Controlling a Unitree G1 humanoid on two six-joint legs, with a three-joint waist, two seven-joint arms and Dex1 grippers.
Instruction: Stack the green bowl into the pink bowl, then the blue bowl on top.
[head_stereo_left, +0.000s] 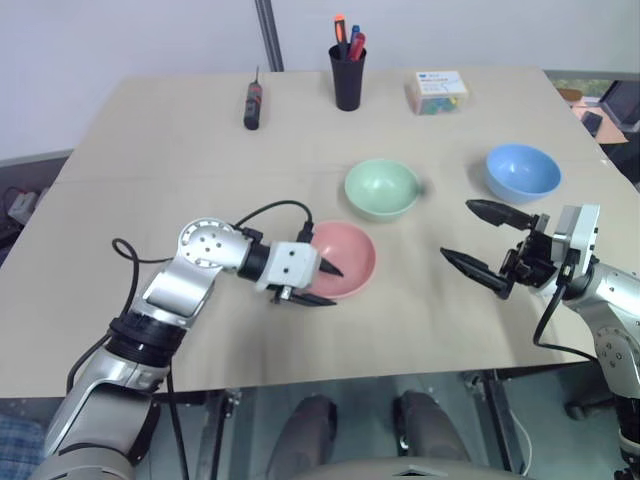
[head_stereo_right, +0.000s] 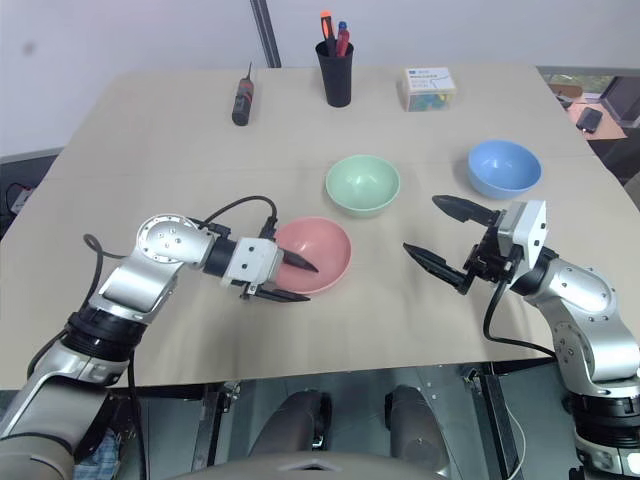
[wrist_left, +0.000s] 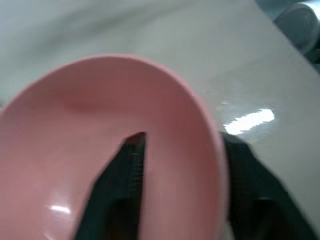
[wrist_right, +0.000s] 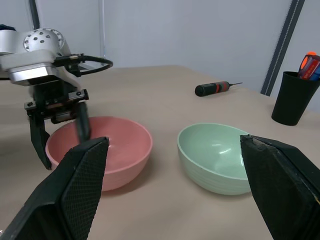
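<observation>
a: green bowl sits just beyond the left gripper, a bit to its right, and it's touching nothing. looks like thin smooth plastic, so i'd call it light, stiff and a bit slippery.

b: so take it by the rim, one finger inside the wall, one outside?

a: that's my read. the left gripper straddles the pink bowl exactly that way right now, one finger inside, one outside the near wall, jaws apart rather than pinching it.

b: and the right gripper?

a: spread wide, holding nothing, hanging above the table. blue bowl rests just beyond it and slightly to its right, same plain plastic.

b: any writing to read?

a: none on the bowls. the small box far beyond both grippers has a label with a blue patch, but the print's too small to read.
</observation>
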